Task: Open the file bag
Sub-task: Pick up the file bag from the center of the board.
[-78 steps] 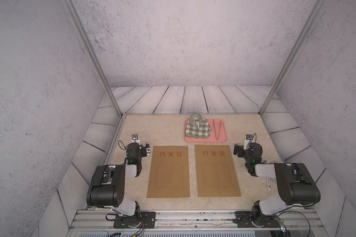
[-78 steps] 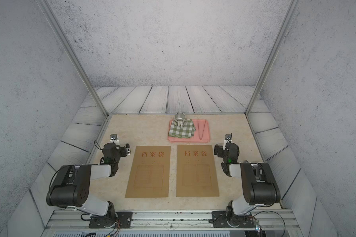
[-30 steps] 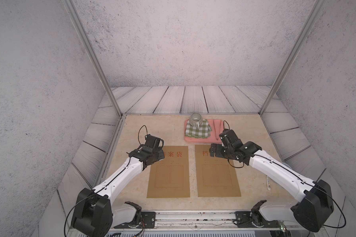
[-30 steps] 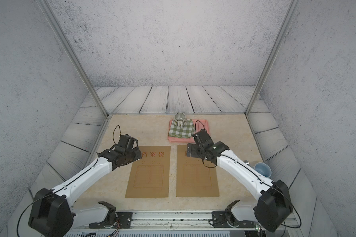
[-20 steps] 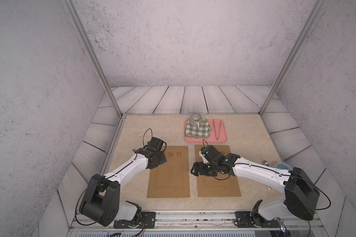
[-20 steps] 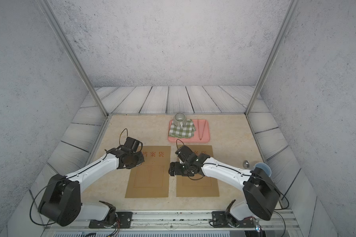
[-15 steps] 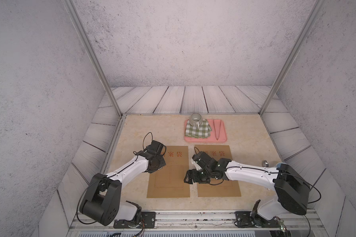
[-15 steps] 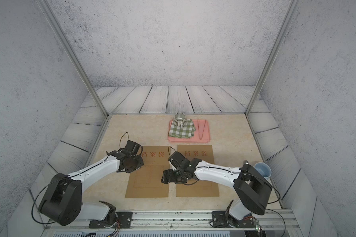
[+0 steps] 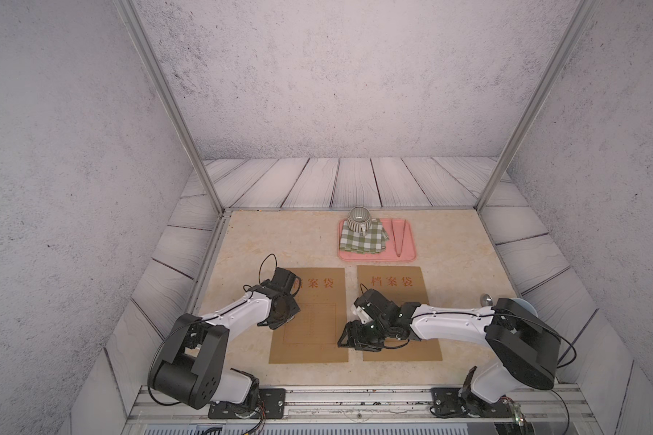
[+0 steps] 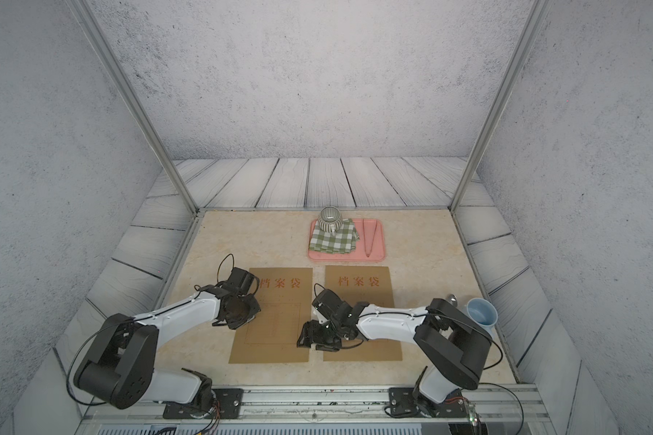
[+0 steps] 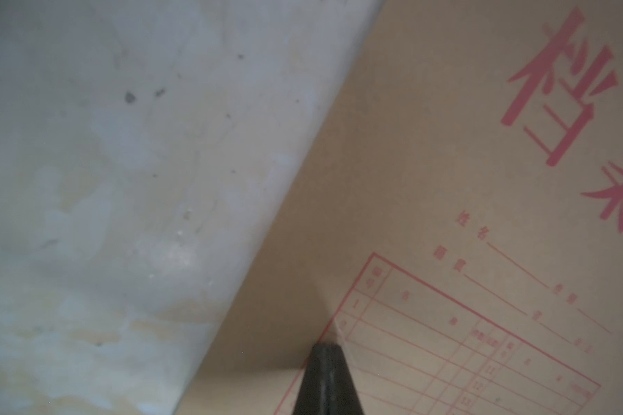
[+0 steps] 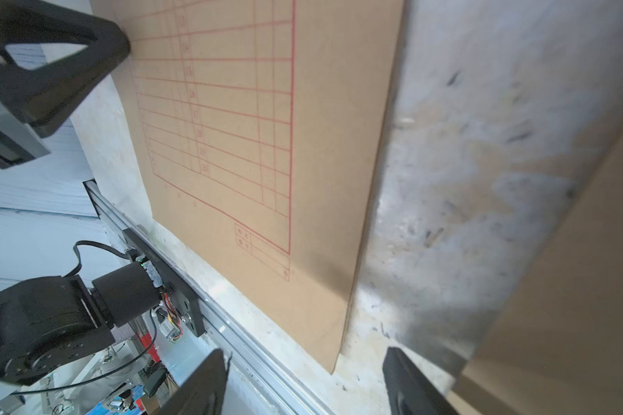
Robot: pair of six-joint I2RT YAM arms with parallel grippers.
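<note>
We reach our left arm [image 9: 238, 312] forward from the near-left base and point the left tool [image 11: 325, 354] down, its jaws pressed together. Our right arm [image 9: 449, 324] stretches leftward from the near-right base, lying low, with the right tool [image 12: 304, 354] near the middle, jaws spread apart.

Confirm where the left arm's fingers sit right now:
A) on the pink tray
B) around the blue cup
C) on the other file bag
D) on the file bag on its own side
D: the left wrist view shows the shut fingers with their tips down on the file bag that lies on that arm's side.
</note>
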